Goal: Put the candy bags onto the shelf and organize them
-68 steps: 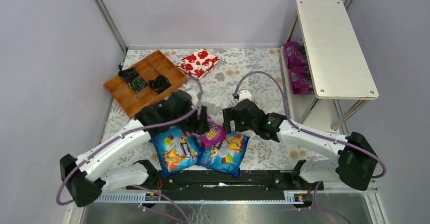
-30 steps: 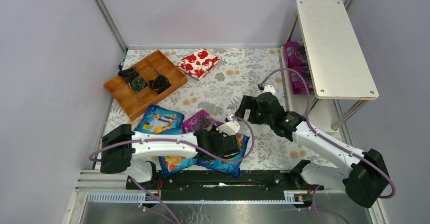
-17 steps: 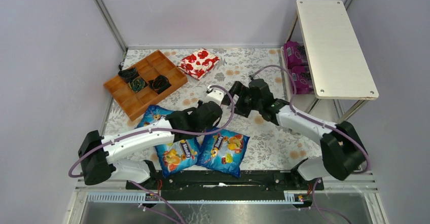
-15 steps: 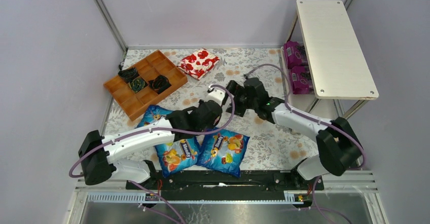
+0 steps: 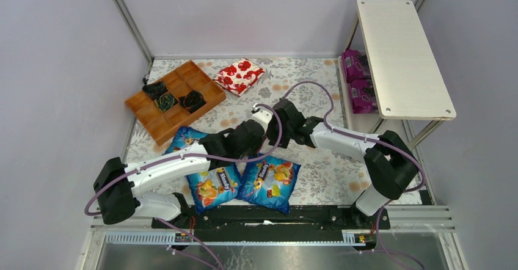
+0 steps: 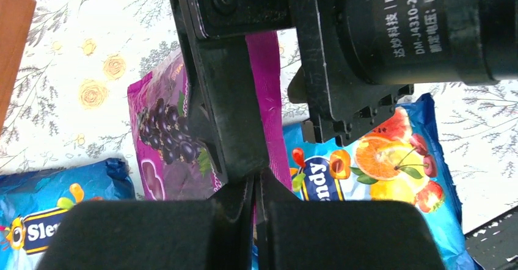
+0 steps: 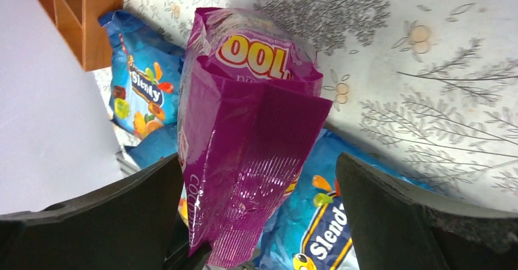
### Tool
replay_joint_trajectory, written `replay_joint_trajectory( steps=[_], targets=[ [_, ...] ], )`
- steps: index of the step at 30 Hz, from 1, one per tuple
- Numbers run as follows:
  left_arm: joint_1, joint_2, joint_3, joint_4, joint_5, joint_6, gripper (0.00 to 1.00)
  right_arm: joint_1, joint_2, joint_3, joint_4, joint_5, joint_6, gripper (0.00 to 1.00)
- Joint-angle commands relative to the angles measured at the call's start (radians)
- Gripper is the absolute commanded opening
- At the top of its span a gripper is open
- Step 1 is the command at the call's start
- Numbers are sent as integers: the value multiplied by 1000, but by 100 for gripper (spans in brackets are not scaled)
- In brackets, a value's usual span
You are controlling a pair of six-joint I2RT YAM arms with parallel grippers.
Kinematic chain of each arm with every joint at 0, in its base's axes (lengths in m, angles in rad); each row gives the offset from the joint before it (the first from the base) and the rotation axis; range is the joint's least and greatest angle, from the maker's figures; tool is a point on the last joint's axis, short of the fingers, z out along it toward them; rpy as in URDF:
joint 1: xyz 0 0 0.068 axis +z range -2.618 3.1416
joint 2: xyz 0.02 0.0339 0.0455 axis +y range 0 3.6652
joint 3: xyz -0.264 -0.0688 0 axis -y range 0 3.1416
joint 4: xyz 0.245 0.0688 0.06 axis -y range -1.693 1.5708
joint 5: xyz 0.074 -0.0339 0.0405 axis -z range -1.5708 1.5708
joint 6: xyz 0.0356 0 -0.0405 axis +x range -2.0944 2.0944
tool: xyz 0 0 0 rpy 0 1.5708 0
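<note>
My left gripper (image 6: 256, 181) (image 5: 259, 132) is shut on the edge of a magenta-purple candy bag (image 6: 159, 135), with a sliver of foil pinched between its jaws. The bag's crimped end (image 7: 244, 129) stands between the spread fingers of my right gripper (image 7: 258, 159) (image 5: 276, 126), which is open. In the top view the arms hide this bag. Two blue candy bags (image 5: 211, 184) (image 5: 269, 181) (image 5: 186, 142) lie flat near the front edge. The shelf (image 5: 403, 56) stands at the right, with two purple bags (image 5: 356, 65) (image 5: 362, 96) on its lower board.
A brown wooden tray (image 5: 174, 99) holding dark wrapped pieces sits at the back left. A red-and-white flower-patterned packet (image 5: 239, 74) lies beside it. Purple cables loop over both arms. Grey walls enclose the floral tabletop.
The right gripper has moved left, up against the left gripper, and now straddles the purple bag. The left gripper has lifted that bag off the blue bags and then held still.
</note>
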Motion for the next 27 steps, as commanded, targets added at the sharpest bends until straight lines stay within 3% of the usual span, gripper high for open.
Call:
replay_joint_trajectory(
  steps=[1,11,23,27],
  targets=[
    [3,-39,5,149,29,14,0,21,-83,27,-104,99,-72,100],
    [7,-40,18,176,107,21,0,37,72,-72,299,-74,87,98],
    [35,-42,22,201,180,17,0,44,55,-197,443,13,148,85],
    [39,-43,33,196,205,30,2,47,79,-175,456,7,125,74]
  ],
)
